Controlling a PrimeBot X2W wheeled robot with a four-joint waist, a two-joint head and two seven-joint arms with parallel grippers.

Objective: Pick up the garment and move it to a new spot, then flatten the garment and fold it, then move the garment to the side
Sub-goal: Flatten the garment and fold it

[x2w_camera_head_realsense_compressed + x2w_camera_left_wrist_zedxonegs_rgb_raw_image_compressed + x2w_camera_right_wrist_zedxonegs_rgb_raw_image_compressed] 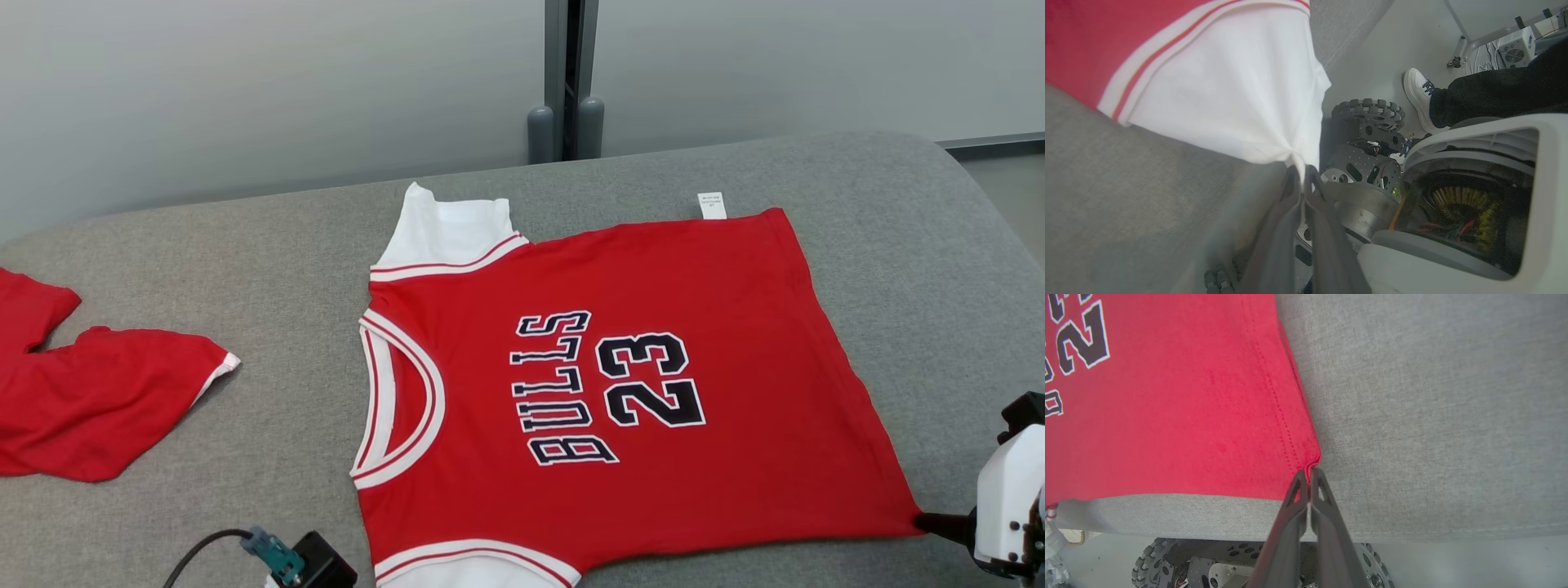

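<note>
1. I'm working over a grey padded surface (245, 269) with a rounded far right corner. Behind it stands a pale wall (245, 82) split by a dark post (571, 73).
2. The jersey (735, 343) lies spread flat, print side up, in the middle of the surface, with its collar toward my left and its hem toward my right. A second red garment (98, 400) lies crumpled well apart at the left edge.
3. The right wrist view shows the right gripper (1309, 475) with its fingers pressed together on the jersey's near hem corner, close to the surface's near edge. In the head view I see its white housing and a dark tip touching red cloth.
4. The left wrist view shows the left gripper (1300, 171) pinched tight on a bunched corner of the white sleeve (1229, 90), which reaches past the surface's edge. Beyond it are a wheel (1372, 116) of the base and a person's white shoe (1417, 94) on the floor.
5. In the head view that sleeve runs off the bottom edge. The print on the small white tag (711, 205) at the far hem is too small to read. The left fingers are blurred in their own view.
</note>
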